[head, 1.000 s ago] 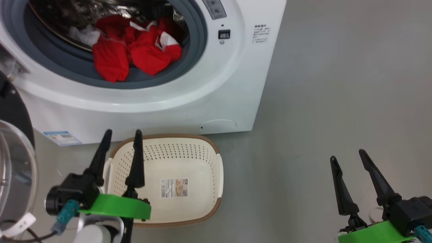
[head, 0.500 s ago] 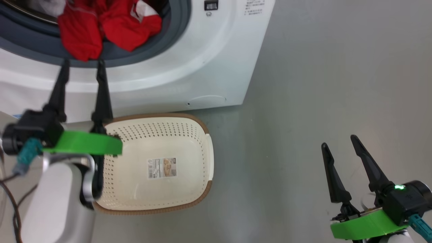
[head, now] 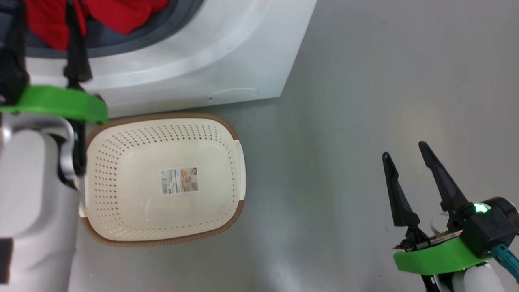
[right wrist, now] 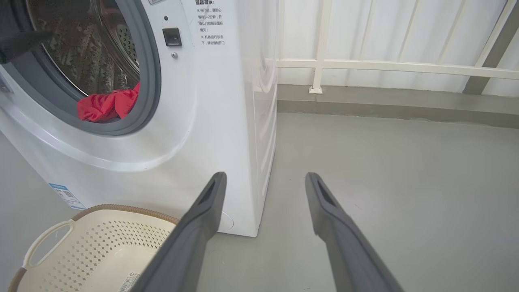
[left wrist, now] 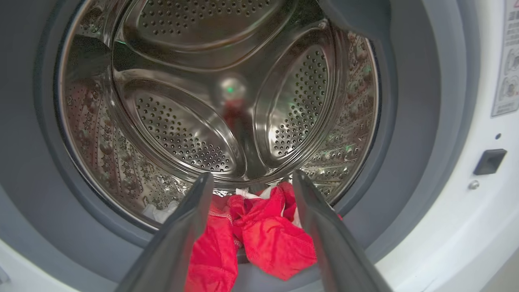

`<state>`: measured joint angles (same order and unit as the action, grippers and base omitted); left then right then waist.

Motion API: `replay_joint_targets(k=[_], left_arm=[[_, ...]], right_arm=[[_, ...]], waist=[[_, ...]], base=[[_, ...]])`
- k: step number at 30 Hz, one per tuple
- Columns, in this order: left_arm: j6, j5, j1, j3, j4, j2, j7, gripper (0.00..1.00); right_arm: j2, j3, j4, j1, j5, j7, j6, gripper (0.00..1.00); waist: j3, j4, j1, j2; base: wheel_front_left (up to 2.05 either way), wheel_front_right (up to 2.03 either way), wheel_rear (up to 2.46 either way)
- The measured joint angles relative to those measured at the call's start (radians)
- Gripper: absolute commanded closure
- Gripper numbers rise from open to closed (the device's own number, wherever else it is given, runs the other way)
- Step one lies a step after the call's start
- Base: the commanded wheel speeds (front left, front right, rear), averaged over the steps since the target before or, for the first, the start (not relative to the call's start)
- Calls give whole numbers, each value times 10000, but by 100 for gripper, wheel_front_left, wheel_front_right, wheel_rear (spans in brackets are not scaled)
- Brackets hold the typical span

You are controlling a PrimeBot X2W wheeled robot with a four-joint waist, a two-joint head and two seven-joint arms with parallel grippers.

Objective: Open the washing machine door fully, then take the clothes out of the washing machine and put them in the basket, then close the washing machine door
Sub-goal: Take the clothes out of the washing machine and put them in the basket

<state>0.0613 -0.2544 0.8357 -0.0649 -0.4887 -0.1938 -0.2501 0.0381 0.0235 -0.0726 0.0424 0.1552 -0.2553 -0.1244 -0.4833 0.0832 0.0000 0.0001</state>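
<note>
Clothes [left wrist: 259, 235], red, heaped at the front lip of the washing machine [head: 202, 61] drum, draped over its gasket. Left jaws wide apart at the machine's mouth, flanking the heap, gripping nothing. Basket [head: 162, 242] on the floor just before the machine. Right jaws spread wide, empty, well off to the machine's right.

1. Soft, even light is spread across the grey floor [head: 365, 81]; a pale sheen is seen towards its right.
2. A faint shadow is cast under the washing machine [head: 194, 61], beside the basket [head: 239, 162].
3. The steel drum [left wrist: 182, 121] is streaked with glare, with a green glint at its centre.
4. The fingers [left wrist: 178, 243] of the left gripper [left wrist: 252, 174] are rendered blurred.
5. The railing [right wrist: 365, 65] is tilted by wide-angle distortion in the right wrist view.
</note>
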Motion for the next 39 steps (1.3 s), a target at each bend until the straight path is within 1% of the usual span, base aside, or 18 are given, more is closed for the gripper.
replay_joint_targets(k=[8,10,15,18,26,30,35,37,39], left_arm=[[-19,86,1438,111,-1317,-247,-27,0],[-96,100,1706,100,-1774,-309,-31,0],[-100,140,2506,82,-3010,-489,38,0],[-92,174,2999,35,-3634,-550,251,0],[-88,324,4104,-19,-5244,-1133,690,0],[-169,332,4823,-94,-6753,-1384,1367,0],[-159,328,5108,-163,-7371,-1423,1710,0],[25,360,5172,-293,-7559,-1448,1902,0],[104,382,5178,-328,-7708,-1484,2142,0]], right_arm=[[6,228,-4,277,-84,0,0,0],[10,238,4,278,-86,0,0,0],[8,291,33,296,-125,0,0,0],[10,357,61,302,-244,0,0,0],[8,564,140,506,-251,0,0,0],[6,681,240,510,-228,0,0,0],[6,830,265,550,-174,0,0,0],[6,849,276,639,-155,0,0,0],[6,874,280,669,-33,0,0,0]], waist=[[-476,223,0,0],[-559,299,0,0],[-746,496,0,0],[-832,619,0,0],[-1070,949,0,0],[-1262,1281,1,0],[-1366,1402,0,0],[-1391,1451,0,0],[-1405,1500,0,0]], base=[[0,0,0],[0,0,0],[0,0,0],[0,0,0],[0,0,0],[0,0,0],[0,0,0],[0,0,0],[0,0,0]])
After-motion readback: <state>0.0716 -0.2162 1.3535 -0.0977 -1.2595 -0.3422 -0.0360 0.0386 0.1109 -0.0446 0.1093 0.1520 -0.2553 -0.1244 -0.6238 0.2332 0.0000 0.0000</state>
